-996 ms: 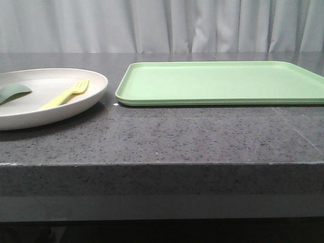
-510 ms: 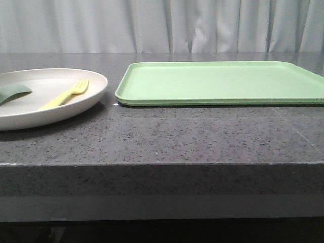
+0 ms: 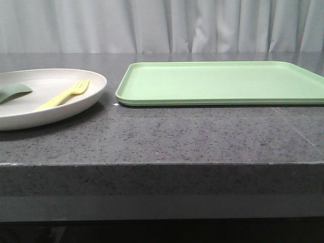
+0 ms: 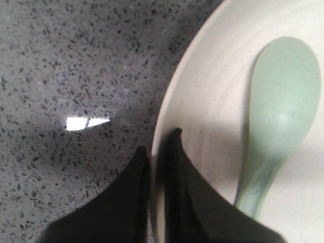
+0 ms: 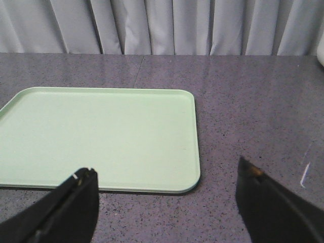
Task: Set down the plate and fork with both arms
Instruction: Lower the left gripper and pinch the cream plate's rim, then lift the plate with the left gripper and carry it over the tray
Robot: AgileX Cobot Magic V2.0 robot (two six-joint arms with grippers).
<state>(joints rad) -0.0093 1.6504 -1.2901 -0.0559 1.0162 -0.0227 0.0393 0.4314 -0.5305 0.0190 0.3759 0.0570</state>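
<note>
The cream plate (image 3: 94, 94) sits on the dark stone table at the far left, partly cut off by the frame edge. The pale-yellow fork (image 3: 67, 93) lies in it, tines pointing to the back. In the left wrist view my left gripper (image 4: 158, 142) is shut on the plate's (image 4: 212, 101) rim, one finger outside over the table and one inside the plate. My right gripper (image 5: 166, 169) is open and empty, hovering over the table by a corner of the green tray (image 5: 96, 134). Neither gripper shows in the front view.
A dull teal-green spoon-like utensil (image 3: 14, 91) also lies in the plate, close to my left fingers in the wrist view (image 4: 281, 116). The flat light-green tray (image 3: 223, 81) lies to the right of the plate. The table's front edge (image 3: 162, 164) is near. Curtains hang behind.
The plate's right edge has shifted very slightly to the left, with the fork and teal utensil in it. Nothing else has moved.
</note>
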